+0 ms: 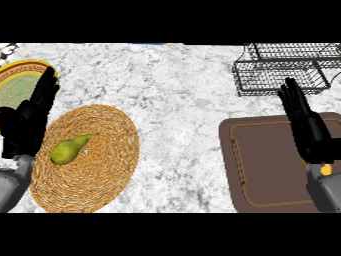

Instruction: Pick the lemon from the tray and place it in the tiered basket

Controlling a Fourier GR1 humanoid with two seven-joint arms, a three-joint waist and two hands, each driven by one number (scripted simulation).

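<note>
the grey-white marbled tabletop (180, 100) fills the head view. on its right side lies a brown rectangular tray (265, 160) with rounded corners and a raised rim. left of centre lies a round woven mat (106, 150), well apart from the tray. the tiered basket (276, 70), made of black wire, stands at the upper right, just beyond the tray's far edge. a plate (10, 90) with a yellow rim and green centre sits at the upper left, just beside the mat.

the left hand (25, 120) shows at the left edge, over the plate's near rim and the mat's left border. its fingers are straight and point away from the robot. it holds nothing.

the right hand (309, 130) is above the tray's right part. its fingers are straight and close together, with the tips reaching the basket's near edge, and the thumb is out to the right. nothing is seen in its grasp.

a green pear (68, 149) lies on the mat, left of the mat's centre.

the lemon (326, 170) is almost wholly hidden: only a small yellow patch shows at the right wrist, over the tray.
</note>
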